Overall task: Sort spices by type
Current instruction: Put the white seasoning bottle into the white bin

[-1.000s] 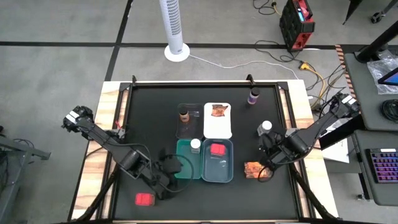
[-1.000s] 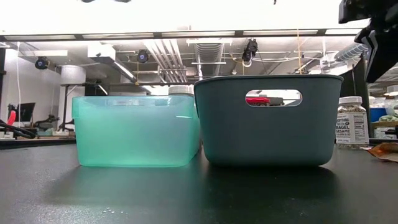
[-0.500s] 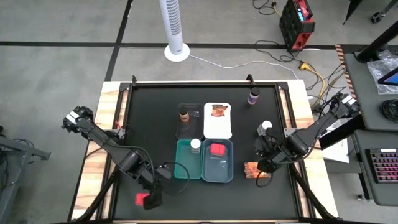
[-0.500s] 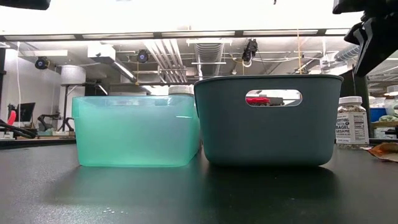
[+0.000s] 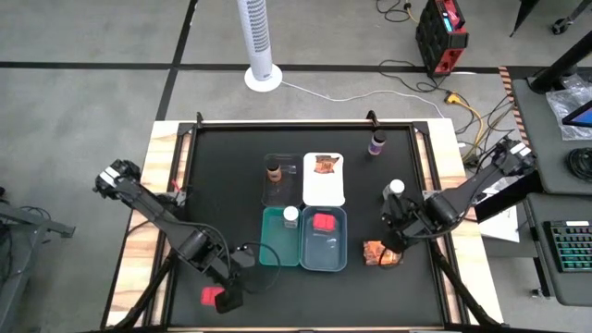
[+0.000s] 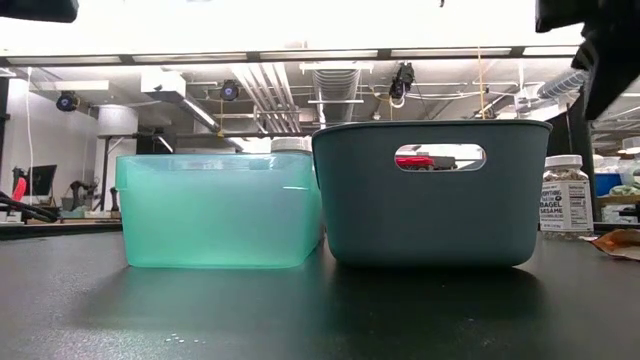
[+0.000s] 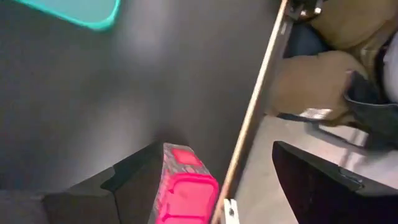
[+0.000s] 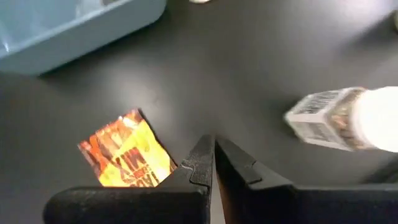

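Observation:
A red box [image 5: 213,296] lies flat on the black table near its front left edge. My left gripper [image 7: 217,146] hangs open over it. In the left wrist view the box [image 7: 186,186] sits between the fingers, close beside one; I cannot tell whether they touch. My right gripper [image 8: 214,155] is shut above the table at the right. It hovers between an orange packet [image 8: 127,155] lying flat and a white-capped jar [image 8: 348,118] standing upright. A purple bottle [image 5: 376,143] stands at the far right.
Four trays stand mid-table. The clear tray [image 5: 282,190] holds a brown-capped bottle [image 5: 274,170], and the white tray [image 5: 324,190] holds a packet [image 5: 324,163]. The teal tray [image 5: 275,245] holds a white-capped jar [image 5: 290,216], and the grey-blue tray [image 5: 326,252] holds a red box [image 5: 323,222].
My left gripper has gone from beside the teal tray toward the table's near edge and a little left. It has turned at the wrist on the way and now stands over the red box. The box has not moved.

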You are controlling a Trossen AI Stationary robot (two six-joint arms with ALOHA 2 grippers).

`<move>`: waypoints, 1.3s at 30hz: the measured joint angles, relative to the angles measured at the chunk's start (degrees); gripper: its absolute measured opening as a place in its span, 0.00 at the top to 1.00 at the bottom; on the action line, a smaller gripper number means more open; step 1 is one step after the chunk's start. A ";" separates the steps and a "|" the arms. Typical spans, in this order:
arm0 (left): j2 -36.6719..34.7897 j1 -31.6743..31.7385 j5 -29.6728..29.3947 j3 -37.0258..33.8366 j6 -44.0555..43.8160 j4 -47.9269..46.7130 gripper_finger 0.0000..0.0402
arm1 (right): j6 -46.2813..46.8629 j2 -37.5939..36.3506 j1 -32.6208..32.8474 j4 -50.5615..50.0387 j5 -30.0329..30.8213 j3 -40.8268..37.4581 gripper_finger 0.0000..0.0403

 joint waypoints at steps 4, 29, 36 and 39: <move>0.38 -0.16 -7.11 -0.02 3.52 0.00 0.29 | 1.48 0.15 -1.93 -2.62 4.52 4.47 0.98; 0.38 -0.99 -22.12 -0.07 18.43 -2.66 0.29 | -11.07 0.39 -42.20 -22.90 -19.28 15.79 0.97; 0.29 -4.77 -21.36 -0.07 17.93 -10.04 0.29 | -12.13 0.50 -46.47 -20.99 -18.96 14.24 0.96; 0.02 -7.12 -23.56 -0.10 17.41 -11.86 0.29 | -11.91 0.50 -47.87 -20.72 -19.05 14.23 0.89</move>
